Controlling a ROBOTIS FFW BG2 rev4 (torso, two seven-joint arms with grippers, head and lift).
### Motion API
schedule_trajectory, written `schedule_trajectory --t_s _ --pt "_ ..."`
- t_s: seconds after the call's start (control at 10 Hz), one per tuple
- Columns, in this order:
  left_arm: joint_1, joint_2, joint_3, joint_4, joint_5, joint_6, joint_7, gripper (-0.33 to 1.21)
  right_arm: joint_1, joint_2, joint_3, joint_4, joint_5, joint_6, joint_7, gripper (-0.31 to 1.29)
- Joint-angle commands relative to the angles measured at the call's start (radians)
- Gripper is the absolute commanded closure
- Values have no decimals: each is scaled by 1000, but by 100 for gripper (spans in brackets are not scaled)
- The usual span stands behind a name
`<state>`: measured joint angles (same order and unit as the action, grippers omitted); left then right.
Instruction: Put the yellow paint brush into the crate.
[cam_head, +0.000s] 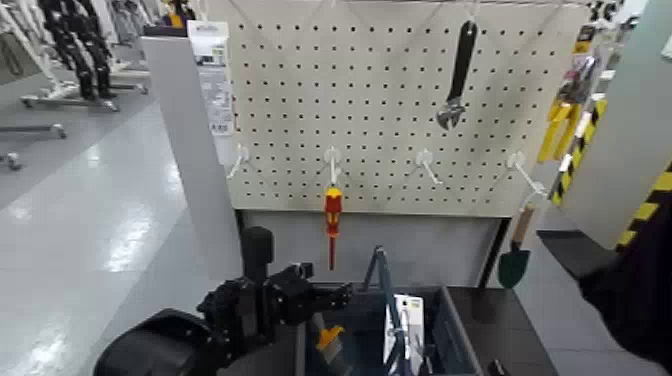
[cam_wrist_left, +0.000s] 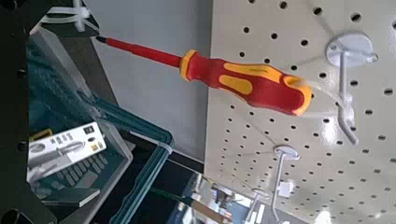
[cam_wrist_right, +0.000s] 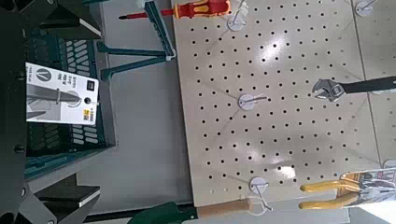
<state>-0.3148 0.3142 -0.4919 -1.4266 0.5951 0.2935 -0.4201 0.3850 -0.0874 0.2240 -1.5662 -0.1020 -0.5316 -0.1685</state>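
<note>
The yellow paint brush (cam_head: 328, 339) shows its orange-yellow part with grey parts above and below it, lying low inside the crate (cam_head: 456, 322) at its left side. The crate is a dark grey-blue bin under the pegboard, with its folding handle (cam_head: 384, 285) standing up. My left gripper (cam_head: 336, 295) hovers just above the brush, open, with nothing between its fingers. The left wrist view looks past the gripper at the crate's rim (cam_wrist_left: 149, 175). My right gripper (cam_wrist_right: 28, 117) hangs back from the pegboard, open and empty, and its view shows the crate's wall (cam_wrist_right: 65, 140).
A red-and-yellow screwdriver (cam_head: 332, 215) hangs on the pegboard (cam_head: 400, 110) just above the crate. A wrench (cam_head: 458, 75) and a green trowel (cam_head: 515, 258) hang farther right. A white carded tool pack (cam_head: 405, 325) stands in the crate. A yellow-black striped post (cam_head: 640, 215) rises at the right.
</note>
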Motion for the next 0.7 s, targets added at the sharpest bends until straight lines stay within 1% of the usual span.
schedule_trajectory --t_s 0.1,0.2,0.3,0.5,0.7 --pt "8 3 15 -87 -186 42 7 11 0 0 -2 2 -1 -2 0 13" --pt "19 6 22 -115 -230 19 21 11 0 0 -2 2 -1 -2 0 13" --pt "39 9 35 -158 -281 3 55 11 -1 -2 -2 3 -2 -5 0 13" --pt "86 9 52 -227 -393 -33 101 11 -1 -2 -3 3 -4 -8 0 13" --pt "186 -3 105 -255 -434 -163 193 11 0 -2 -6 5 -7 -11 0 13"
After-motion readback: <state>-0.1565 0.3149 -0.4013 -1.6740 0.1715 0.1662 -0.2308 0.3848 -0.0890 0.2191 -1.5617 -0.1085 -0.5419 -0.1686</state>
